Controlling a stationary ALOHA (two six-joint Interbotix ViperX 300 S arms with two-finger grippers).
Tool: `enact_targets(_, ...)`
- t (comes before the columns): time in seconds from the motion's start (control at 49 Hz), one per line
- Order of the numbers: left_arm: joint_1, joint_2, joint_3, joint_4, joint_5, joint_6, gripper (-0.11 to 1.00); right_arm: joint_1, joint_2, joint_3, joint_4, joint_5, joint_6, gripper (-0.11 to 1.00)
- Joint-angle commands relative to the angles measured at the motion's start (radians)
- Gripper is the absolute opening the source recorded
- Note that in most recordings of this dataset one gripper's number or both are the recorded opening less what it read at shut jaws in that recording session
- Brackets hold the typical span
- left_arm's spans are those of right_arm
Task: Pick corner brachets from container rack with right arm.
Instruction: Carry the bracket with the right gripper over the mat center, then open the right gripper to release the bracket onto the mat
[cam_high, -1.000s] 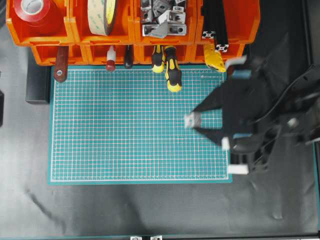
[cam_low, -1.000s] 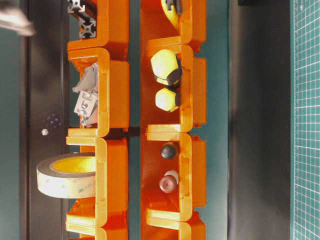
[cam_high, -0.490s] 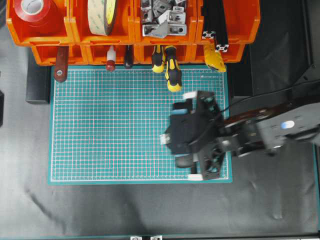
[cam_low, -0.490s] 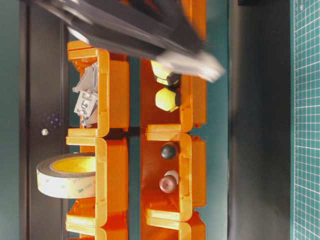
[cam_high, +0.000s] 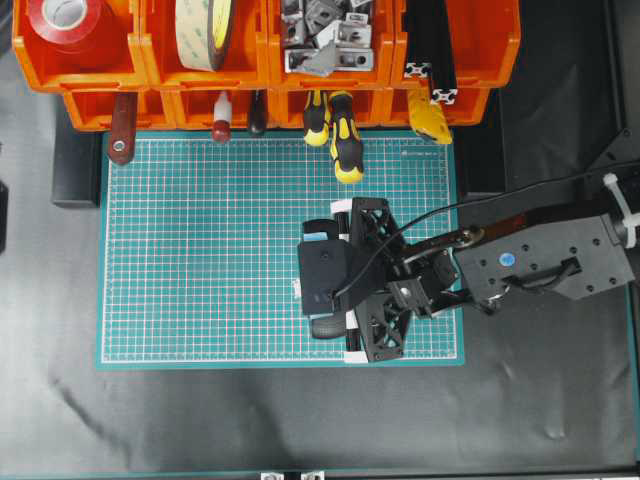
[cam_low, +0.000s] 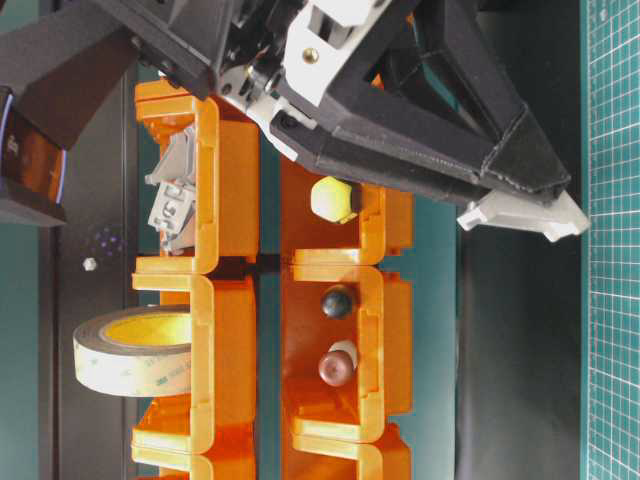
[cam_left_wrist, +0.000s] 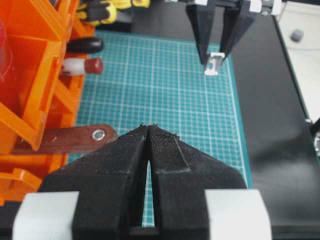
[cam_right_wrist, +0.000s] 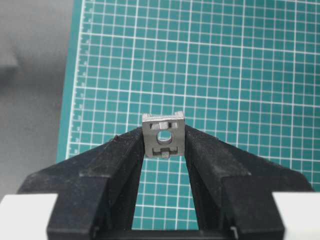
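One camera looks straight down on the mat (cam_high: 200, 250) and rack (cam_high: 100, 70). A low one, turned sideways, faces the rack (cam_low: 230, 200) closely. Both wrist cameras look along their end effectors at the mat (cam_left_wrist: 165, 90) (cam_right_wrist: 250, 60).

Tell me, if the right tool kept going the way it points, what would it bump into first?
Probably the green mat. The right tool, shut on a corner bracket, points at bare mat; how far below is unclear.

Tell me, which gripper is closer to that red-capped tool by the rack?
Right. The left gripper sits shut high up, well away from the red-capped tool; the right gripper, holding a bracket, hangs lower, over the mat.
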Motion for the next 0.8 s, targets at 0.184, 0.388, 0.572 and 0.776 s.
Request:
enact_targets(0.184,0.002,0.006,-0.017,0.005,-0.005,0.006,0.0,-0.02,-0.009,-0.017,-0.002,0.0,-0.002,0.24)
enact_targets(0.388,0.002,0.006,-0.017,0.003,-0.003,0.006,0.0,-0.028,-0.006,-0.017,0.003,0.015,0.005,0.57)
enact_targets(0.572,0.002,0.003,-0.018,0.005,0.011,0.008,0.0,-0.029,0.0,-0.026,0.005,0.038,0.005,0.8)
enact_targets(0.776,0.002,0.0,-0.02,0.003,0.014,0.006,0.0,-0.029,0.0,-0.026,0.005,0.035,0.003,0.78)
